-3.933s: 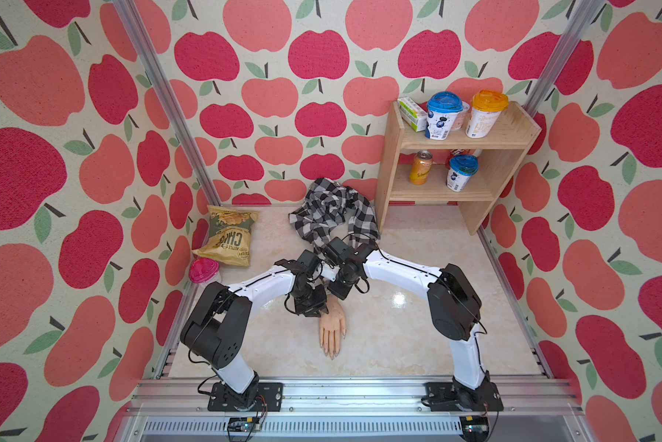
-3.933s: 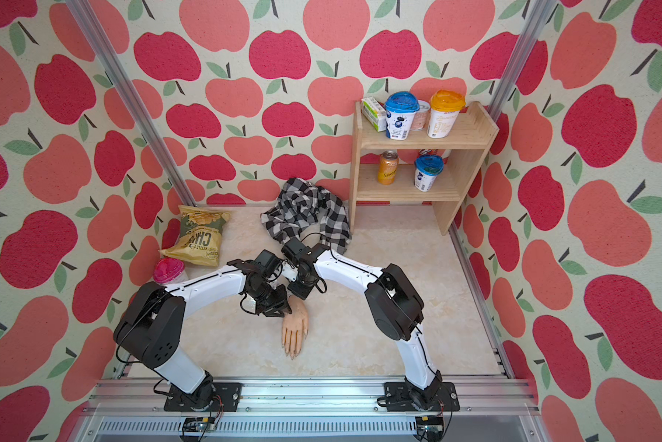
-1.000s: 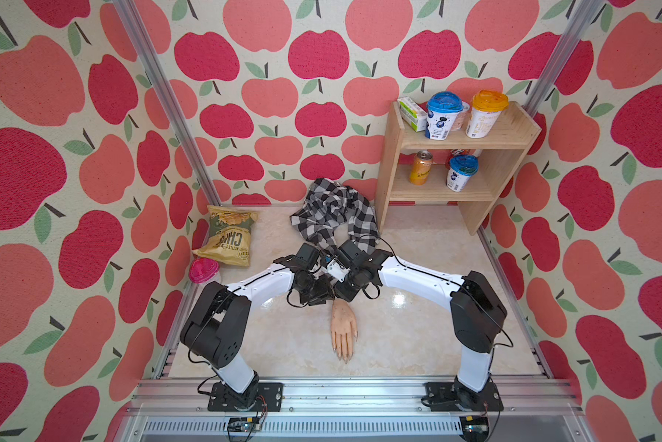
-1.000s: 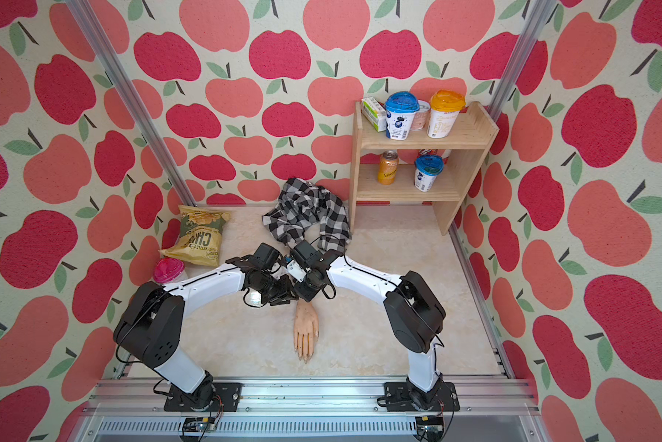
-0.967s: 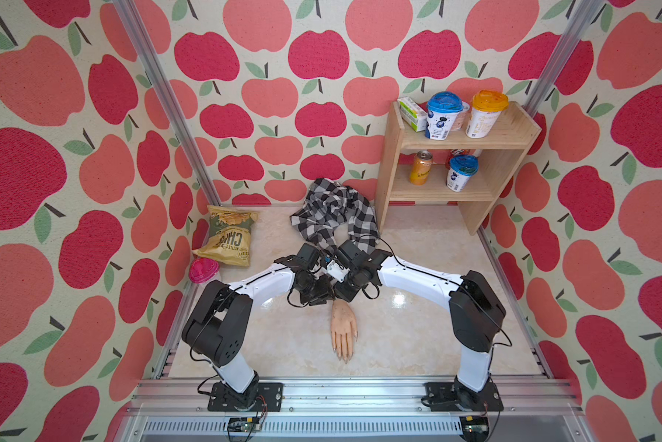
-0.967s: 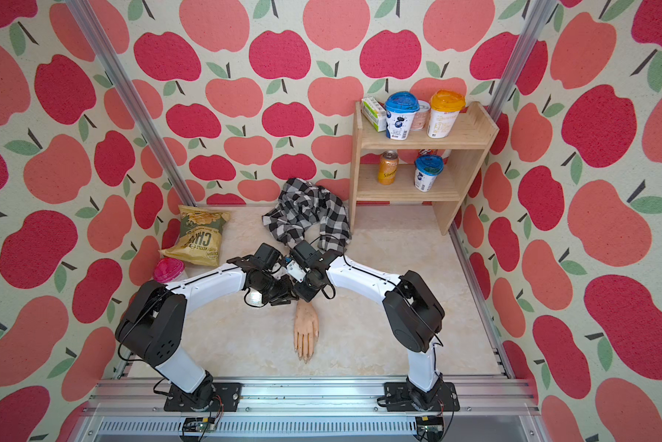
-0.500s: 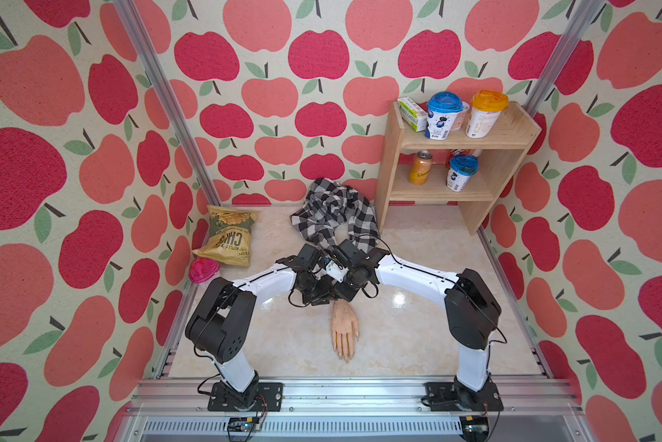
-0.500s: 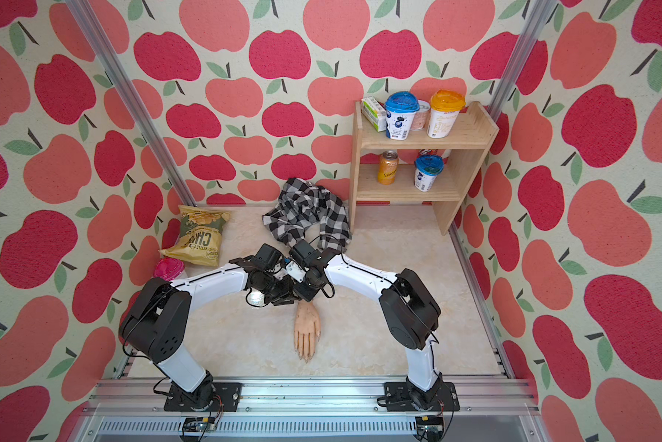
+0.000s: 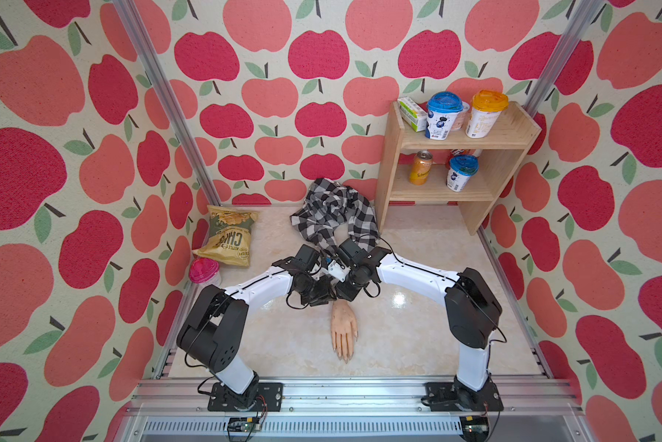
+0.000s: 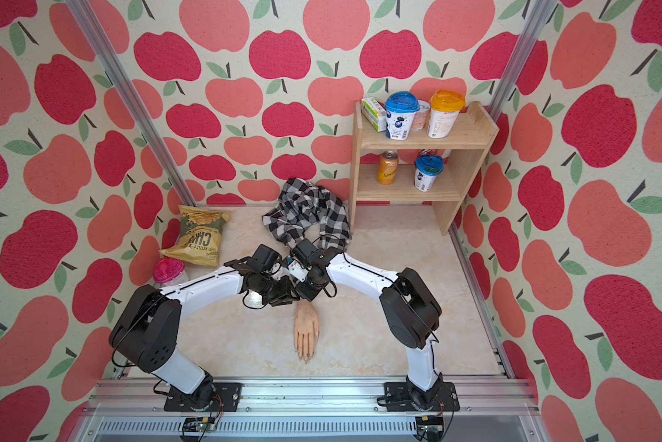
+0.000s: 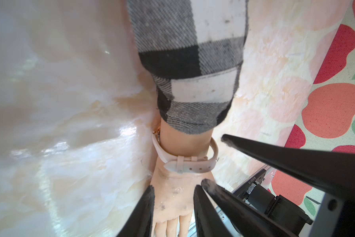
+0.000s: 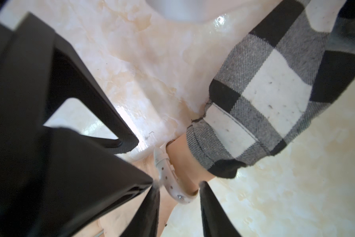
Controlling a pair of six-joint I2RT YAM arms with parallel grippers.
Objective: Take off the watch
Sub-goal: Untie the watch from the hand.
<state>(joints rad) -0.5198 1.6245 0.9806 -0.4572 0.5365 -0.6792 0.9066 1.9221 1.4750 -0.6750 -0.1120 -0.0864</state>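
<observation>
Because the hand (image 9: pixel 344 325) lies on the bench (image 9: pixel 398 344) with fingers toward the near edge, the left gripper (image 11: pixel 173 190) comes first, jaws part-open on either side of its back; whether they press I cannot tell. Just beyond, the watch (image 11: pixel 184 162) rings the wrist, strap crosswise, buckle up, between the part-open jaws of the right gripper (image 12: pixel 179 186). Farther, the sleeve (image 11: pixel 193 82) ends just clear; chips (image 9: pixel 228 241) and shelf (image 9: pixel 390 160) stand at the far corners.

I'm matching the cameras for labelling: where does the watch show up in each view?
Left wrist: the watch circles the wrist between the checked sleeve and the mannequin hand.
Right wrist: its strap curves just past the sleeve's cuff.
Both top views: not visible; the wrist is covered.
Shared landmark: the checked sleeve, in every view.
</observation>
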